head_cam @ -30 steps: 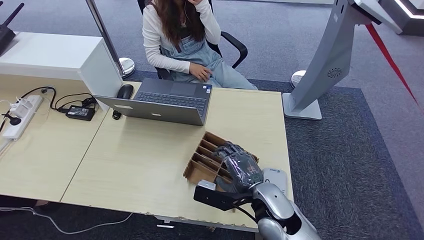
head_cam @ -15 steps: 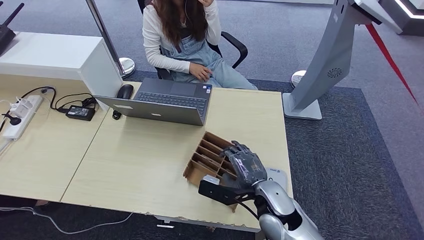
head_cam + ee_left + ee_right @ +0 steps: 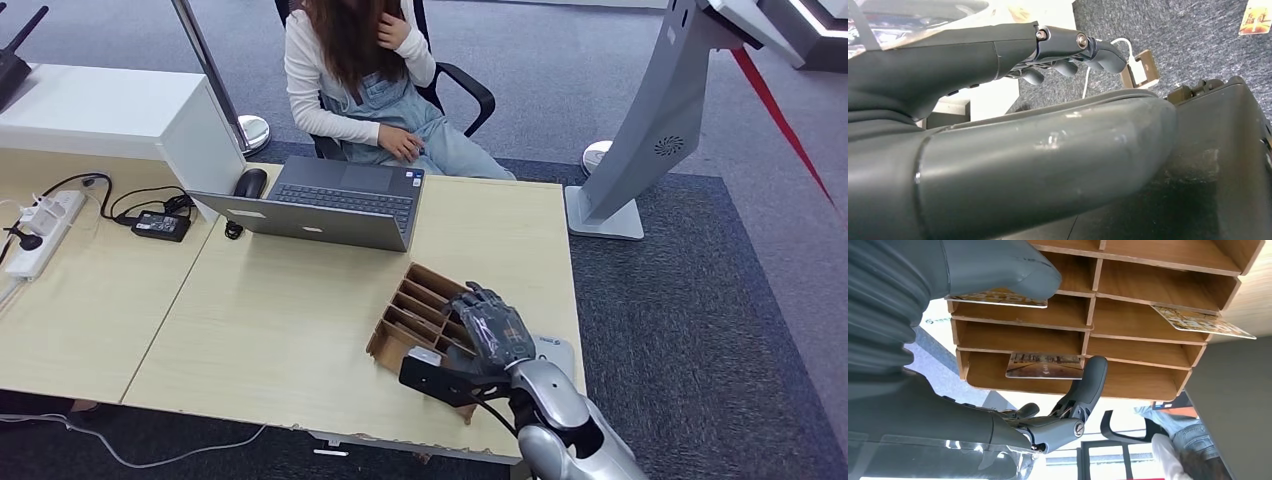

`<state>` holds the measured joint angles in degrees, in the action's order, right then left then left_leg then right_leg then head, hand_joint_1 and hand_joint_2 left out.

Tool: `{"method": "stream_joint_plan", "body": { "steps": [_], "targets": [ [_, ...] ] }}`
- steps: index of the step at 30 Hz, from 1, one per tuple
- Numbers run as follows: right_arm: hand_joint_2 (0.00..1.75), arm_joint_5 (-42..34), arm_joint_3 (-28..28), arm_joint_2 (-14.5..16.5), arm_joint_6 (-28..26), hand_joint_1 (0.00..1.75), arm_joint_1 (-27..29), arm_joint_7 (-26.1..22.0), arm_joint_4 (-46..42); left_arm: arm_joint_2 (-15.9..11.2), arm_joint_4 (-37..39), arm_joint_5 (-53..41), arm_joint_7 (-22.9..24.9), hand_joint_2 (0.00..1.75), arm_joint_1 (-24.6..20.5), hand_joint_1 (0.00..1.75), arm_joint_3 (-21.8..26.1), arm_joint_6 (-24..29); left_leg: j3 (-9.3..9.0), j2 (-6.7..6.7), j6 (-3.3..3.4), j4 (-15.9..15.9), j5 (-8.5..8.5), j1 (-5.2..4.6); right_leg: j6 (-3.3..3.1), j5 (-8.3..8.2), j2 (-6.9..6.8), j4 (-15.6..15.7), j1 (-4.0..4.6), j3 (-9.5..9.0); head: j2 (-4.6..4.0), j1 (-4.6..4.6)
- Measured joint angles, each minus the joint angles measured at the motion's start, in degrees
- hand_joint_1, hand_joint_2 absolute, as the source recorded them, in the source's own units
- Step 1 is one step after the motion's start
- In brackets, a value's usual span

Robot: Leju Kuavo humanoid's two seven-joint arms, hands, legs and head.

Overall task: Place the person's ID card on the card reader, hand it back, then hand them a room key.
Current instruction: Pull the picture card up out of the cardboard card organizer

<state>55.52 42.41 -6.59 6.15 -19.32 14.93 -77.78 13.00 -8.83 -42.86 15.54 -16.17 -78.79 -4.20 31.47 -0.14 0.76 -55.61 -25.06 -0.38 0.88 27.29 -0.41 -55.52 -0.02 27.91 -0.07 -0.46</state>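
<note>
My right hand (image 3: pixel 490 333) reaches into the near end of a brown slotted card organizer (image 3: pixel 405 312) on the desk. In the right wrist view, key cards lie in its compartments (image 3: pixel 1148 307). One fingertip (image 3: pixel 1094 374) touches the edge of a picture card (image 3: pixel 1044 365). The thumb (image 3: pixel 1003 265) lies over a second card (image 3: pixel 998 297) in another slot, and a third card (image 3: pixel 1203 322) sticks out of a slot further along. No card is pinched. The white card reader (image 3: pixel 556 350) sits just right of the hand. My left hand (image 3: pixel 973 60) hangs, holding nothing, fingers loosely extended.
A person (image 3: pixel 365 75) sits in a chair across the desk, one hand at their hair. An open laptop (image 3: pixel 330 205), a mouse (image 3: pixel 250 183), a power strip (image 3: pixel 45 230) and a charger (image 3: pixel 160 225) lie on the desk's far side. A grey kiosk stand (image 3: pixel 650 130) rises to the right.
My right hand shifted slightly rightward and away from me over the organizer, then settled. The person's raised hand came down from their head to their hair at the chest.
</note>
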Motion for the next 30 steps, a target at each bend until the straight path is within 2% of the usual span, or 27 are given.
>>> {"method": "stream_joint_plan", "body": {
  "steps": [17, 24, 30],
  "targets": [
    [1.75, 0.07, -0.4, 0.27, -0.48, 0.65, 0.0, -0.08, 0.64, 0.0, 0.0, -0.31, -0.2, 0.0, 0.01, 0.0, 0.0, 0.01, 0.0, 0.0, 0.0, 0.0, 0.0, 0.0, 0.0, 0.0, 0.0, 0.0, 0.0, 0.0, 0.0, 0.0],
    [1.75, -2.02, -0.67, 0.36, 0.83, 0.35, 0.37, -0.77, -0.95, 0.0, 0.0, -0.54, -0.58, 0.0, 0.03, 0.0, 0.0, 0.24, 0.0, 0.0, 0.0, -0.01, 0.0, 0.0, 0.0, 0.0, 0.0, 0.0, 0.0, 0.02, 0.0, 0.0],
    [1.75, -4.33, -1.35, -0.21, 3.63, 0.3, 0.24, 0.18, -7.01, 0.0, 0.0, -0.86, -1.26, 0.0, 0.05, 0.0, 0.0, 0.71, 0.01, 0.01, 0.0, 0.0, 0.0, 0.0, 0.0, 0.0, 0.01, 0.0, 0.0, 0.02, 0.0, 0.0]
  ]
}}
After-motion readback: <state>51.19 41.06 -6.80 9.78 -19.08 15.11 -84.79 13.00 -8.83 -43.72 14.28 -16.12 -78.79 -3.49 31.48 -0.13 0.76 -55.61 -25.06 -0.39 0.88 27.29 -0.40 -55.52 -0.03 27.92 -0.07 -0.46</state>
